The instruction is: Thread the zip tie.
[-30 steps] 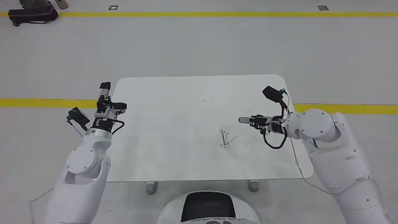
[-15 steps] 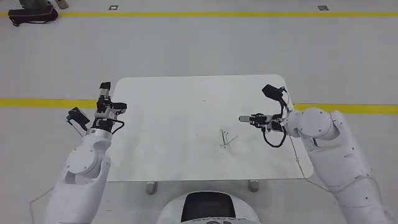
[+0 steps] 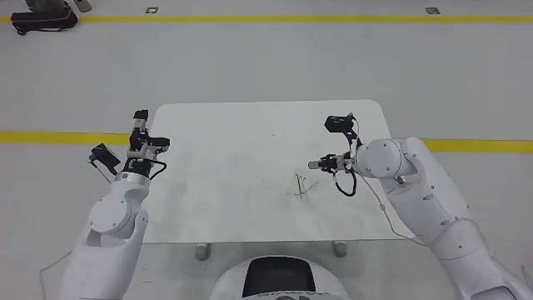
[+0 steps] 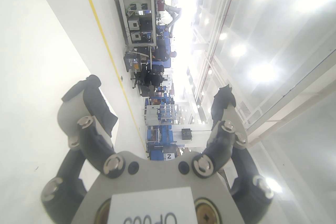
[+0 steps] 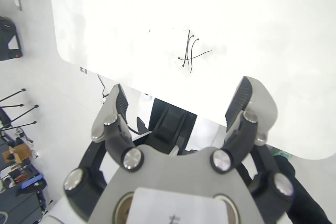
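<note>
Several thin black zip ties [image 3: 302, 186] [image 5: 191, 50] lie crossed in a small heap on the white table [image 3: 250, 158], right of its centre and toward the front edge. My right gripper [image 3: 313, 165] [image 5: 183, 99] hovers open just right of the heap, above the table, with nothing between its fingers. My left gripper [image 3: 140, 119] [image 4: 157, 88] stands open at the table's left edge, pointing away from the table, far from the ties and holding nothing.
The table's front edge [image 5: 147, 88] lies some way from my right gripper. A yellow floor line [image 3: 266, 19] runs behind the table, and a dark bag [image 3: 42, 17] lies on the floor at the far left.
My right arm has swung left over the table, bringing its gripper closer to the zip ties. The left arm has stayed still.
</note>
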Controlling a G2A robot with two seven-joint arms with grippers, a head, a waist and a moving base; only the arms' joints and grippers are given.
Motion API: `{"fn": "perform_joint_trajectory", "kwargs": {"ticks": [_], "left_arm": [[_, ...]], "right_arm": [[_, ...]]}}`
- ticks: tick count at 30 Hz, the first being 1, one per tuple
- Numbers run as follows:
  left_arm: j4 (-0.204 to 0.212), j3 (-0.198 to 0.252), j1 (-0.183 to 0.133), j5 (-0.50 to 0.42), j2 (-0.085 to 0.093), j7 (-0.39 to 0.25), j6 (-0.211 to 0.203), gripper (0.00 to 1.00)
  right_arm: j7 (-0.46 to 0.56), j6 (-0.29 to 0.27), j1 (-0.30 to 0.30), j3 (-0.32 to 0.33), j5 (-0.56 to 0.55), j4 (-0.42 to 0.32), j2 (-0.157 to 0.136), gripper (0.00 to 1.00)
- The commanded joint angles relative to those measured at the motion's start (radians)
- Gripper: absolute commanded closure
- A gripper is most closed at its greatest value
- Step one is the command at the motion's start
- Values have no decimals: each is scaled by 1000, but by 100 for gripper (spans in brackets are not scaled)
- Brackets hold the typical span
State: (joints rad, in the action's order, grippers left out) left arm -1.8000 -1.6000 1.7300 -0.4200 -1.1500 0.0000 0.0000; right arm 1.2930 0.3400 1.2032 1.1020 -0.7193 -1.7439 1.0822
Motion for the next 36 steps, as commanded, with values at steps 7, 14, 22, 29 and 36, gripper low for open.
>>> {"fn": "perform_joint_trajectory", "kwargs": {"ticks": [7, 14, 22, 29, 36], "left_arm": [[0, 0, 0, 0, 0, 0, 0, 0], [0, 0, 0, 0, 0, 0, 0, 0], [0, 0, 0, 0, 0, 0, 0, 0], [0, 0, 0, 0, 0, 0, 0, 0], [0, 0, 0, 0, 0, 0, 0, 0]], "right_arm": [[6, 0, -2, -5, -5, 0, 1, 0], [6, 0, -2, -5, -5, 0, 1, 0], [-36, 0, 5, -43, -33, -5, 7, 0], [-47, 0, -46, -139, -79, 37, 49, 0], [-27, 0, -97, -204, -156, 141, 124, 0]]}}
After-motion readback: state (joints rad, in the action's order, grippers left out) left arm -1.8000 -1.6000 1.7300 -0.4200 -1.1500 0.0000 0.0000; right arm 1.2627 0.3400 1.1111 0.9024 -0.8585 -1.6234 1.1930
